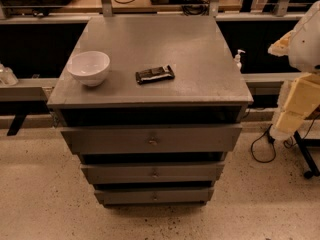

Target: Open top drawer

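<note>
The top drawer (pixel 150 139) is the widest grey front of the cabinet, just under the cabinet top (pixel 200 64). Its small metal knob (pixel 153 141) sits at the centre of the front. A dark gap shows between the cabinet top and the drawer front; no drawer interior is visible. My arm, with white and pale yellow parts, stands at the right edge of the view, and the gripper (pixel 292 111) hangs there, to the right of the cabinet, well apart from the knob and holding nothing that I can see.
A white bowl (pixel 89 67) and a dark snack bar (pixel 155 74) lie on the cabinet top. Two narrower drawer fronts (pixel 154 173) sit below the top drawer. A cable (pixel 262 149) and a stand leg (pixel 307 156) lie on the floor at right.
</note>
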Controlling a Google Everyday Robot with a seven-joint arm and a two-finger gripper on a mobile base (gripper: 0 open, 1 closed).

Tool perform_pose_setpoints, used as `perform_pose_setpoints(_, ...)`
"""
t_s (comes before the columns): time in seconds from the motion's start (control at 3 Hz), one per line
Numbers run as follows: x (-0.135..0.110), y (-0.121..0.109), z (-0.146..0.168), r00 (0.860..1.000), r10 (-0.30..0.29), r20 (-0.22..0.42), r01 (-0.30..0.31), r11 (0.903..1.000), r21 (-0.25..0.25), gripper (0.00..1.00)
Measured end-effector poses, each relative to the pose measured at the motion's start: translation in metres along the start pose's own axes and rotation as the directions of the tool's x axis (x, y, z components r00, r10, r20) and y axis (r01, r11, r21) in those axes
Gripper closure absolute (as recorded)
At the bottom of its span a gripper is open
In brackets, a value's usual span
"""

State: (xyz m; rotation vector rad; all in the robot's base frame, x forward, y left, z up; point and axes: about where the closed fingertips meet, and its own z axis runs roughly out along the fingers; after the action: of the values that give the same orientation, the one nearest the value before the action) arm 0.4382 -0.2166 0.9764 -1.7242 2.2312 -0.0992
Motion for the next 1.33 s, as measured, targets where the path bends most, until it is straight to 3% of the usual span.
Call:
perform_pose_setpoints(0.33,0.000,0.000,0.000,1.000,0.000,0.000,0.000,1.0000,0.000,0.00)
perform_pose_setpoints(0.67,-0.012,0.002,0.020,1.000,-0.008,0.006,0.008,1.0000,-0.002,0.00)
perform_pose_setpoints(1.0,-0.059,0.029,0.080,0.998,-0.014,0.064,0.016,0.9994,-0.030,0.00)
perform_pose_setpoints(1.33,-0.077,0.048,0.124,0.996,-0.034,0.082,0.038,0.9984,-0.041,0.00)
